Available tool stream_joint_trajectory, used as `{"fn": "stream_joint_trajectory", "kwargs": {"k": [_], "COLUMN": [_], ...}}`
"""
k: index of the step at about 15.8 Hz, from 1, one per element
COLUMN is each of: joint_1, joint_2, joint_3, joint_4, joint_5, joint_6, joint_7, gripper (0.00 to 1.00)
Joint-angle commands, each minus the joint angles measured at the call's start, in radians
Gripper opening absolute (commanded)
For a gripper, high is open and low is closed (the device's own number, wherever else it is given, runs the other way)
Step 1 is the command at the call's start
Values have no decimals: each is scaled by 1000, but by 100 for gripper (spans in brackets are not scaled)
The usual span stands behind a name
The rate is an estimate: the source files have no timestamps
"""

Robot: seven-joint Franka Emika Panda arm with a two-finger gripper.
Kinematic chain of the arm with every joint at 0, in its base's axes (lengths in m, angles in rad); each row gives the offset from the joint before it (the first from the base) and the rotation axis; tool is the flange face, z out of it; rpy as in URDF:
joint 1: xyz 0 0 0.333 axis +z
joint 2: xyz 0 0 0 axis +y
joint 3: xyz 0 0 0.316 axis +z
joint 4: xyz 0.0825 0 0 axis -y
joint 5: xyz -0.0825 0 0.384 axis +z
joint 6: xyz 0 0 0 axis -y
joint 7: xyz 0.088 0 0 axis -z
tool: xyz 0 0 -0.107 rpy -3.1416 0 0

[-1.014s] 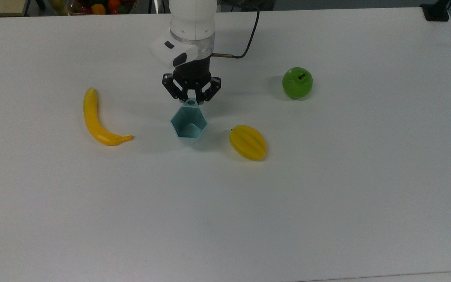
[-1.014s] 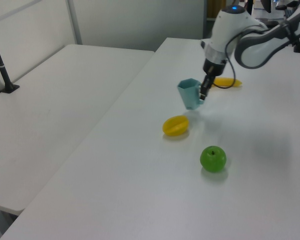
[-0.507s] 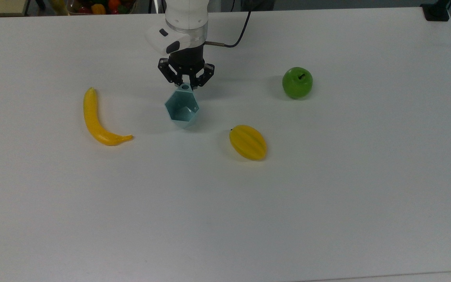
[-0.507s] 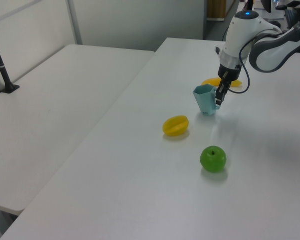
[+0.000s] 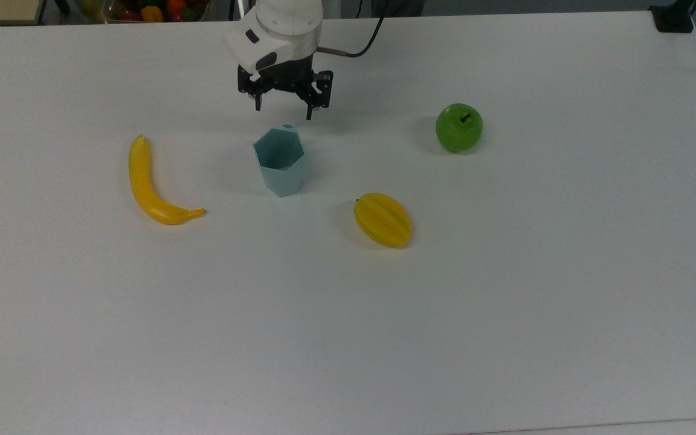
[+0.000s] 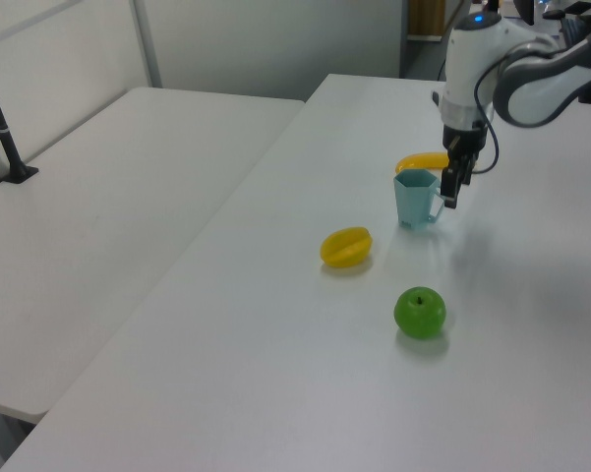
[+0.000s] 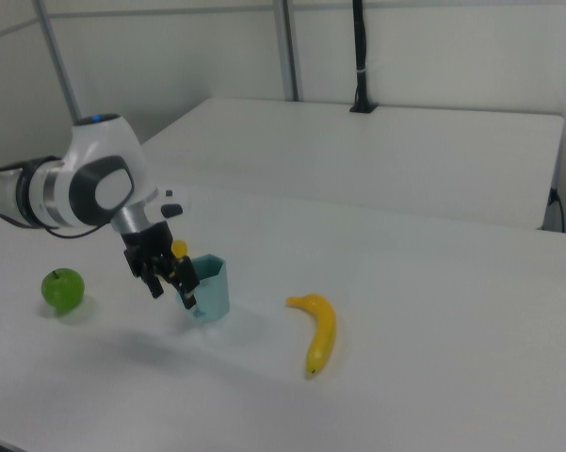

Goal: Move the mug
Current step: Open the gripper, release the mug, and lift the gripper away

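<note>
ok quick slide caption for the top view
Open gripper behind upright teal mug on white table, among banana, apple, yellow fruit.

pale teal mug (image 5: pixel 280 161) upright on table (image 5: pixel 505 314)

I see a white table (image 5: pixel 505 302); a second white table (image 7: pixel 377 151) beyond, plain pale wall (image 7: pixel 433 47) behind.

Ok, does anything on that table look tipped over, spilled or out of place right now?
Nothing stands out. The mug stands upright, clear of the open gripper, and the banana, apple and yellow ribbed fruit lie apart.
</note>
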Motion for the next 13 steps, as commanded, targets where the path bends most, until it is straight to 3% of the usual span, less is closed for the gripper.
{"fn": "stream_joint_trajectory", "kwargs": {"k": [1, 7, 13], "joint_1": [17, 2, -10], "joint_2": [-52, -37, -37], "joint_3": [-3, -16, -21], "joint_4": [137, 420, 487], "joint_5": [-9, 20, 53], "joint_6": [-201, -464, -558], "joint_7": [-29, -27, -53], "gripper": [100, 100, 100]}}
